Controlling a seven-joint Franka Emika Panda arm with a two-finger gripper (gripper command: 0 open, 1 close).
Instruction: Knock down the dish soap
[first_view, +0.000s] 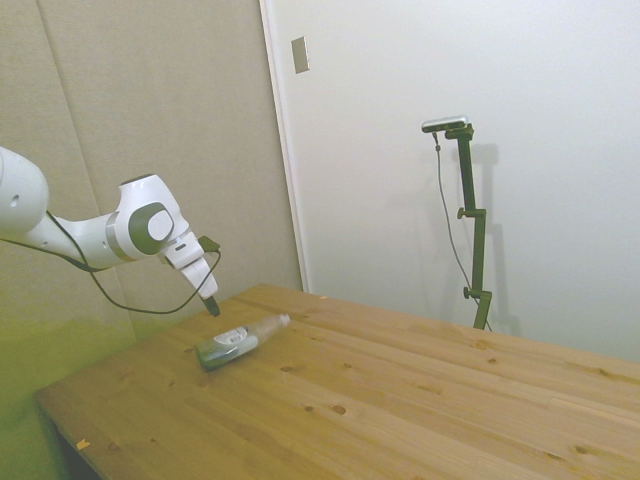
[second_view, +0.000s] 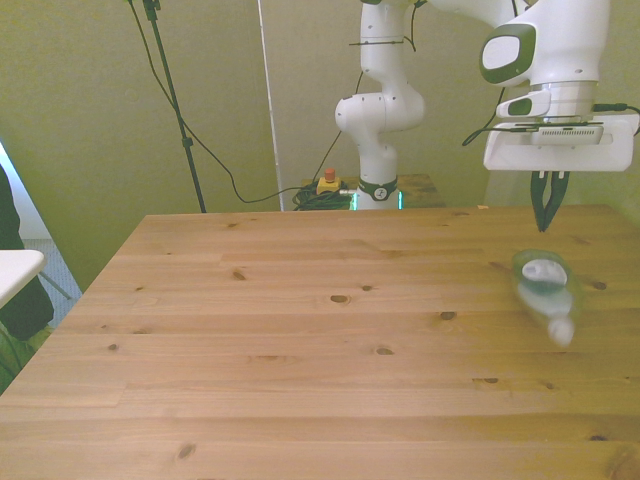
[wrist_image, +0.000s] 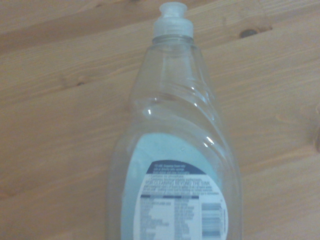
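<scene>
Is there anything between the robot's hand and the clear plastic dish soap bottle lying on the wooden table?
Nothing. In the side view, only air separates the hand from the clear plastic dish soap bottle lying on the wooden table.

Dish soap label print illegible

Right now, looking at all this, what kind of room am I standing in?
Most likely a robotics test room or lab. A white robot arm is mounted behind a bare wooden table, cables hang in front of plain walls, and the only item out is a dish soap bottle lying on its side.
</scene>
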